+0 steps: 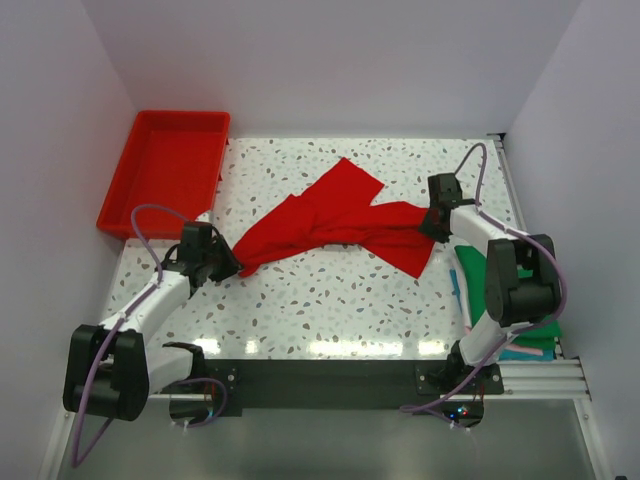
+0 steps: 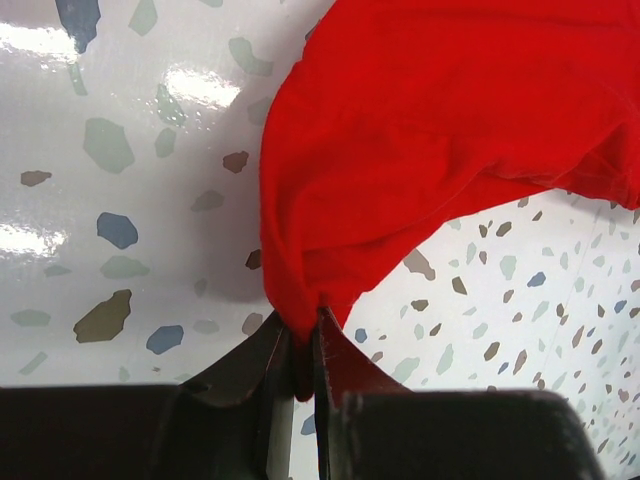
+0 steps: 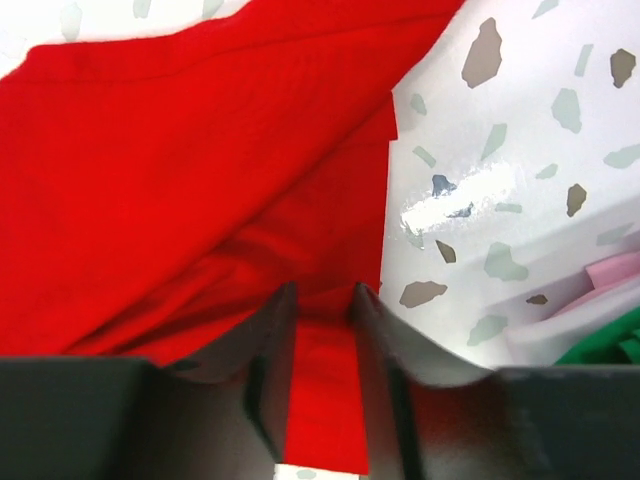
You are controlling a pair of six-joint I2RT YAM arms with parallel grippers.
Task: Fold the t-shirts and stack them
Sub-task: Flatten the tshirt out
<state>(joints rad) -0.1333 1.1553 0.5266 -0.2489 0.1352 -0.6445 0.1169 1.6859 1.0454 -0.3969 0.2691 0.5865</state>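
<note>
In the top view the right arm (image 1: 515, 275) covers most of the folded shirts (image 1: 468, 262), so only green, teal and pink edges show and their number cannot be told. The red shirt (image 2: 430, 130) runs off the top and right edges of the left wrist view. Whether the right gripper (image 3: 322, 292) actually presses the red fold lying between its fingers cannot be told.

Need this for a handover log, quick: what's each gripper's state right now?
Left gripper: closed, pinching the red t-shirt.
Right gripper: fingers either side of the same shirt; grip cannot be told.
</note>
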